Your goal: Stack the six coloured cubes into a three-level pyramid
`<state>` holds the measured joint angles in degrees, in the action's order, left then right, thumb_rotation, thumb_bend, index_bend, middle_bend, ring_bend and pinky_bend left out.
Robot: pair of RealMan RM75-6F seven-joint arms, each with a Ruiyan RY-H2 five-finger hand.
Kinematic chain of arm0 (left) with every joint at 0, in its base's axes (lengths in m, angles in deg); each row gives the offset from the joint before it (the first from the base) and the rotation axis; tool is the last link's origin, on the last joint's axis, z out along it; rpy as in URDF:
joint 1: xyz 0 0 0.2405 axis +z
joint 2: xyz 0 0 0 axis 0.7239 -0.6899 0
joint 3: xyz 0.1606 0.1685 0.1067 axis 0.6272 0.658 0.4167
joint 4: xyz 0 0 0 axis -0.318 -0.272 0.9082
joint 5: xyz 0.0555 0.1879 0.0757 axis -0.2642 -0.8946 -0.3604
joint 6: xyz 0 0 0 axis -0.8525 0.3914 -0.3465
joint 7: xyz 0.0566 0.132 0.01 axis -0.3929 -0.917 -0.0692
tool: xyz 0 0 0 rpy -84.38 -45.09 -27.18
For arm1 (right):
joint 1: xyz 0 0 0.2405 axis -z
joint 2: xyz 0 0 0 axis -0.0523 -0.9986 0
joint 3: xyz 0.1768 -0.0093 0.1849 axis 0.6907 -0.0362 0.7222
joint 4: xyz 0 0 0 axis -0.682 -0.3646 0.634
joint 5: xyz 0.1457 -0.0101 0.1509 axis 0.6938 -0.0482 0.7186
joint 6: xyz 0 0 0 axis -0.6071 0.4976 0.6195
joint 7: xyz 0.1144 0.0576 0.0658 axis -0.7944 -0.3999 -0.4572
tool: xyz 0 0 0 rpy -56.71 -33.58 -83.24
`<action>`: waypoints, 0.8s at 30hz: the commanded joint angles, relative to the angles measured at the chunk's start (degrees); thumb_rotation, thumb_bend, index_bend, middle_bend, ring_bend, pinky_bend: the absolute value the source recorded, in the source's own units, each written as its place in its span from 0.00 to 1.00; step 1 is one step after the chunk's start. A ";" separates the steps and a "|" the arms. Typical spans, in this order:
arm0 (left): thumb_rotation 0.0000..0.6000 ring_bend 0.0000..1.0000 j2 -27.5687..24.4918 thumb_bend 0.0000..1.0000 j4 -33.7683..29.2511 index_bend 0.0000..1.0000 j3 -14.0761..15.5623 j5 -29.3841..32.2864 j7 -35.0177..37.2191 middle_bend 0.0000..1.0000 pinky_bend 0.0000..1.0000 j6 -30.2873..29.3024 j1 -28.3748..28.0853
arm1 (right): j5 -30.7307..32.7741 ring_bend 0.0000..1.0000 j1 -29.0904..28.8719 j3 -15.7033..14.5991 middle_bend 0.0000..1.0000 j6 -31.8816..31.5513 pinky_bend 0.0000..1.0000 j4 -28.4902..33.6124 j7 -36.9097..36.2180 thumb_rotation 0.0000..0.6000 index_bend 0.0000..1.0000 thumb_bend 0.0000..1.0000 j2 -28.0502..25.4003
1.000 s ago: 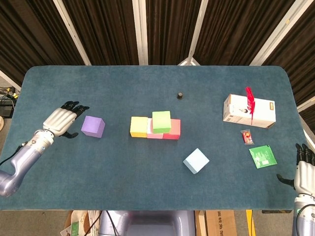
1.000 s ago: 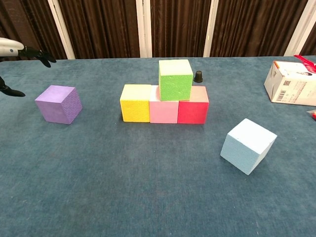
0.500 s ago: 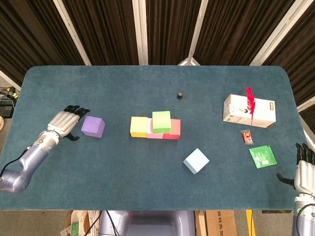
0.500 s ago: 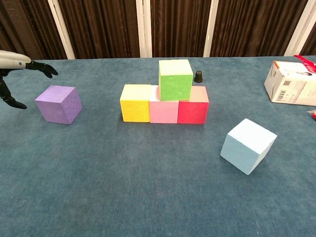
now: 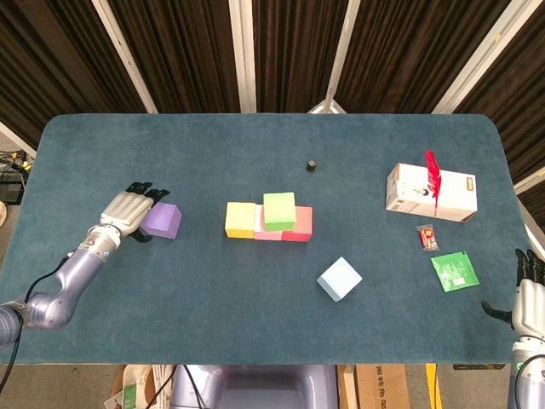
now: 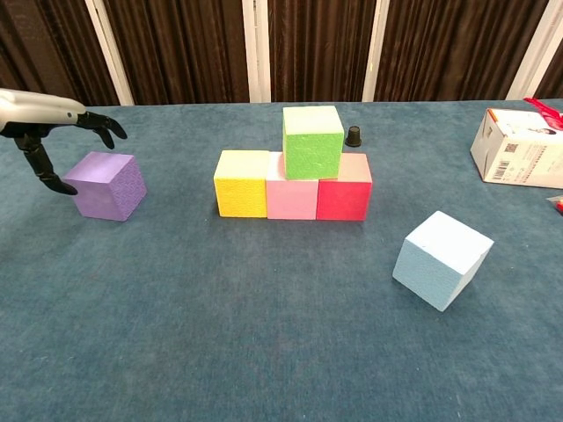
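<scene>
Six cubes present: yellow cube (image 6: 242, 183), pink cube (image 6: 291, 188) and red cube (image 6: 344, 187) set touching in a base row at mid tabletop (image 5: 255, 324); green cube (image 6: 312, 141) seated on the second level, over the pink-red seam. Two remaining loose: purple cube (image 6: 106, 184) well to the left of the row, light blue cube (image 6: 442, 258) to the front right, turned at an angle to the row.

Left hand (image 5: 128, 211) positioned over and beside the purple cube, fingers spread, thumb low near the cube's outer face, other fingers above its top edge. Nothing held; contact with the cube not resolvable from either view. Right hand (image 5: 528, 294) parked at the right tabletop edge, fingers extended and apart, holding nothing.

Handling assessment, judged from appearance:
- Matte, grainy faces suggest foam. Expect low weight and slight give under pressure.
- Surface likely grippy, not slippery. Not fragile, though denting possible under hard squeeze.
- Low mass means easy displacement: any sideways nudge may slide the cube on the cloth.

Recommended hold: thumb on one vertical face, opposing fingers on the parallel face, mid-height, above centre line avoided to limit tilt. Moderate pressure only. Underside kept free for flat placement beside the green cube.
</scene>
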<state>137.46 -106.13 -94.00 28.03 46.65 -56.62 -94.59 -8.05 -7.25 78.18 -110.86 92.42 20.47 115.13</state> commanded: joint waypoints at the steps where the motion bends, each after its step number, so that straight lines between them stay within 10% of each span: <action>1: 1.00 0.00 0.75 0.27 0.72 0.12 0.22 1.28 -0.92 0.15 0.00 0.19 -0.81 | 0.13 0.00 -0.07 0.02 0.03 0.03 0.00 -0.02 0.25 1.00 0.00 0.13 0.06; 24: 1.00 0.00 2.44 0.35 2.71 0.19 1.67 4.73 -1.96 0.22 0.00 -0.01 -2.81 | 1.75 0.00 -0.43 0.30 0.03 0.31 0.00 -0.39 1.55 1.00 0.00 0.13 0.70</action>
<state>139.89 -103.41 -92.34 32.76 44.69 -56.63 -97.39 -6.29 -7.68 78.48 -110.56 92.03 22.02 115.82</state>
